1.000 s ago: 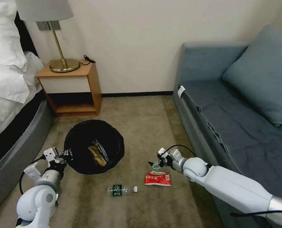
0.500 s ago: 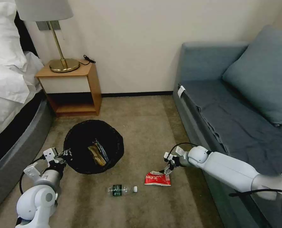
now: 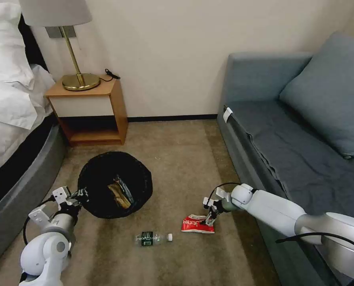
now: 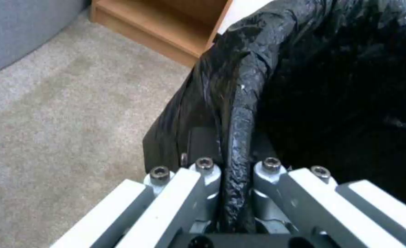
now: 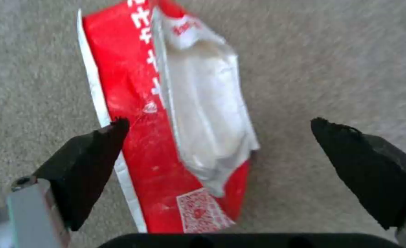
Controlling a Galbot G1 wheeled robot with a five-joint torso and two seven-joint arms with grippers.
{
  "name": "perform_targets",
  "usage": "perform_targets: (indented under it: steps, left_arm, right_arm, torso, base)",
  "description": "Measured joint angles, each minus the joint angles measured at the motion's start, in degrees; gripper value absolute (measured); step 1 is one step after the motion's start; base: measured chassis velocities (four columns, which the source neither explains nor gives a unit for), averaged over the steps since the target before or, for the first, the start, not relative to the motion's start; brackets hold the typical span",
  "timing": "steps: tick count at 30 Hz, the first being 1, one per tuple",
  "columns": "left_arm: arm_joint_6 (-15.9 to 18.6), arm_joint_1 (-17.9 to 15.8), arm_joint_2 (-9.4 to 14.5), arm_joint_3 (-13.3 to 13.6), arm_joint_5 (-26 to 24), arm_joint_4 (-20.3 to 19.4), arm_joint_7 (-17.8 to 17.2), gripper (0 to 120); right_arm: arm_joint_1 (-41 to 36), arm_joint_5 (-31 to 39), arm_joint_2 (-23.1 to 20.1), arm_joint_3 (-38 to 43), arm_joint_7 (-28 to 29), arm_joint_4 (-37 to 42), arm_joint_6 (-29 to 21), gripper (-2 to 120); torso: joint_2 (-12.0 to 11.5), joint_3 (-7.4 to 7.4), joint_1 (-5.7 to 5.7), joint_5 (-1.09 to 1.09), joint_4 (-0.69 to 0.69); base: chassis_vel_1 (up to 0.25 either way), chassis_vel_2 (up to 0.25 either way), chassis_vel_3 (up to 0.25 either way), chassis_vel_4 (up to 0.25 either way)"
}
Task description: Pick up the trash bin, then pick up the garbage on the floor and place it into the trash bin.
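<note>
The trash bin [image 3: 101, 174], lined with a crinkly black bag [image 4: 340, 86], hangs tilted just over the carpet at left. My left gripper [image 3: 78, 194] [image 4: 235, 165] is shut on its folded rim. Inside the bin lie a shiny grey-blue wrapper and a yellow-brown wrapper [image 3: 119, 194]. Of the garbage on the floor, a red-and-white snack packet [image 3: 198, 224] [image 5: 134, 103] lies right of centre. My right gripper [image 3: 209, 216] [image 5: 219, 125] is open, pointing down just above the packet's end, one finger on each side. A small clear bottle [image 3: 153, 238] with a green label lies on the carpet nearby.
A wooden nightstand [image 3: 91, 109] with a brass lamp [image 3: 79, 79] stands at the back wall. The bed [image 3: 10, 119] borders the left side and a grey-blue sofa [image 3: 296, 139] the right. Open carpet lies between them.
My right arm has swung forward and lowered its open gripper over the red-and-white packet. The bin has shifted slightly left in the left gripper's hold.
</note>
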Motion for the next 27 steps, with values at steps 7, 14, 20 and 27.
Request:
perform_targets:
  steps: [7, 14, 20, 27]
  left_arm:
    - [-0.5, 0.0, 0.5, 0.0, -0.2, 0.7, 0.2, 3]
    - [-0.8, 0.0, 1.2, -0.1, -0.7, 1.2, 0.4, 3]
    - [-1.0, 0.1, 1.9, -0.4, -1.0, 1.5, 0.4, 3]
    - [-1.0, -0.3, 2.0, -0.1, -0.9, 1.6, 0.4, 3]
  right_arm:
    - [-1.5, -0.3, 2.5, 1.0, 1.5, -2.2, 0.2, 100]
    - [-2.7, -1.3, 4.5, 2.3, 2.5, -4.3, 0.4, 100]
    - [-3.5, -2.3, 5.3, 3.4, 3.8, -5.2, 0.5, 100]
    - [-4.0, -2.6, 5.3, 4.1, 5.6, -5.1, 0.4, 84]
  torso:
    - [0.0, 0.00, 0.00, 0.00, 0.00]
    - [0.0, 0.00, 0.00, 0.00, 0.00]
    - [0.0, 0.00, 0.00, 0.01, 0.00]
    - [0.0, -0.01, 0.00, -0.01, -0.01]
  base:
    - [0.000, 0.000, 0.000, 0.000]
    - [0.000, 0.000, 0.000, 0.000]
    - [0.000, 0.000, 0.000, 0.000]
    - [0.000, 0.000, 0.000, 0.000]
